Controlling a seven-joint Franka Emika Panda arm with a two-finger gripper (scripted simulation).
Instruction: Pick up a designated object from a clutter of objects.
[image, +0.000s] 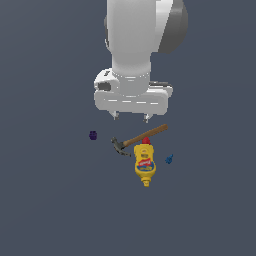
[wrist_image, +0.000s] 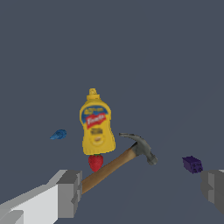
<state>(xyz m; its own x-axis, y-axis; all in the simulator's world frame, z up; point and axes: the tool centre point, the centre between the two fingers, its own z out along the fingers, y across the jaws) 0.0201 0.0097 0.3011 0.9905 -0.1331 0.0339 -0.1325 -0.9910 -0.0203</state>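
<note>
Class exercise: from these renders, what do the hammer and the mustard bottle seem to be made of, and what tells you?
Hammer: the handle looks like wood, brown and matte; the head looks like metal, dark grey with a faint sheen. Mustard bottle: probably smooth plastic, uniformly yellow with a printed label. As simulator renders, colour and shading are the only evidence.

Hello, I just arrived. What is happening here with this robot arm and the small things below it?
A simulated Panda arm hangs over a few scattered things with its hand open and holding nothing. Below it lie a hammer, a yellow mustard bottle, a small purple lump and a tiny blue piece. The blue piece is the one to pick up. It sits apart from the bottle, on the exterior view's right, and nothing is touching it yet.
</note>
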